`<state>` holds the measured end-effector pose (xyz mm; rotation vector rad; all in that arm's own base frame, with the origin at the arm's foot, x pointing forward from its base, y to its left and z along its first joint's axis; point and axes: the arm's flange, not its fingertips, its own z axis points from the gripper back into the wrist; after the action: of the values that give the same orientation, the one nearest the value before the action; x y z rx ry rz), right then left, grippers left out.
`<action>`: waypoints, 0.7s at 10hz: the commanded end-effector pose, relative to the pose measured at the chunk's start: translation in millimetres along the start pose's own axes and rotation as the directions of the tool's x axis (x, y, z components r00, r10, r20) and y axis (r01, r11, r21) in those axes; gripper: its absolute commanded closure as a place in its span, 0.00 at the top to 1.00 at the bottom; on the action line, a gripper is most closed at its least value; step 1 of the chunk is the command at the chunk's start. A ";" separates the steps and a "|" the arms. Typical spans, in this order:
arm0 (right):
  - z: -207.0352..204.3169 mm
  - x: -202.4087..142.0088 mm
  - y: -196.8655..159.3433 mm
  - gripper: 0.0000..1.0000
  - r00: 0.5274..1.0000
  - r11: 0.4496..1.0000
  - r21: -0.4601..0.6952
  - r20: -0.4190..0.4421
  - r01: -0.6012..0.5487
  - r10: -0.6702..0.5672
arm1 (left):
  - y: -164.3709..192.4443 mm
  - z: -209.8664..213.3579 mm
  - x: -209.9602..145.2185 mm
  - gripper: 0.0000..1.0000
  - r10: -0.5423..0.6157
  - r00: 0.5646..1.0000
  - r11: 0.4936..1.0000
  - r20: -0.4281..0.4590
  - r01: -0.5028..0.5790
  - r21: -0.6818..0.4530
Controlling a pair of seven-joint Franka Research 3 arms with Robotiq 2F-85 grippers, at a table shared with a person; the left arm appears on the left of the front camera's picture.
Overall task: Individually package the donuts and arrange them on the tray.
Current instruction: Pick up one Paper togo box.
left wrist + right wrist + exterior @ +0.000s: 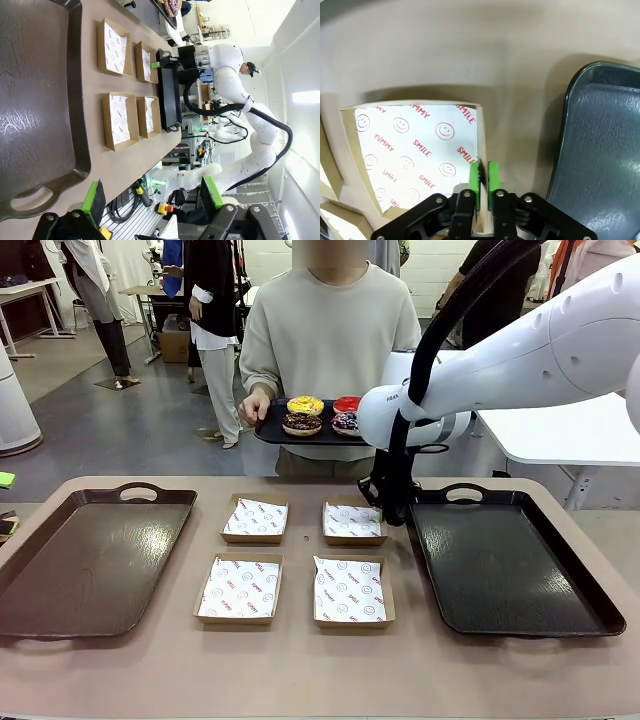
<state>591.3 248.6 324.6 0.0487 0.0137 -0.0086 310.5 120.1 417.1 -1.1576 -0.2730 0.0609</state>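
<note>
A beige table point(300, 670) bears two large dark rectangular trays point(95, 560) flanking four paper-lined brown cardboard boxes point(240, 590). Beyond it, a person's small black tray point(268, 430) carries four ring donuts point(302, 423). The right gripper point(484, 182) pinches the far right box point(352, 523) by its wall; the left gripper point(152, 200) gapes wide.

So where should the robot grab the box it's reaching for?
By its thin side wall, from above, fingers on either side of it. The box is low and wide, so only that upright wall fits between them.
</note>
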 end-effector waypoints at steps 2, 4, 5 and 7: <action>4.7 1.8 -5.8 0.00 0.999 0.999 0.035 -0.019 0.030 -0.029 | -0.3 1.7 0.0 1.00 -0.005 1.000 1.000 0.005 0.005 -0.016; 20.2 -3.3 -8.2 0.00 0.998 0.996 0.070 -0.019 0.063 -0.062 | -0.3 1.7 0.0 1.00 -0.005 1.000 1.000 0.005 0.005 -0.016; 42.2 -9.3 -8.4 0.00 0.998 0.992 0.106 -0.037 0.063 -0.059 | -0.3 1.7 0.0 1.00 -0.005 1.000 1.000 0.005 0.005 -0.016; 94.6 -21.9 -6.0 0.00 1.000 0.994 0.113 -0.014 -0.009 0.011 | -0.3 1.7 0.0 1.00 -0.005 1.000 1.000 0.005 0.005 -0.016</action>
<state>579.0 244.8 397.1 0.1471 0.0202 -0.0428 310.5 120.1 417.0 -1.1577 -0.2727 0.0610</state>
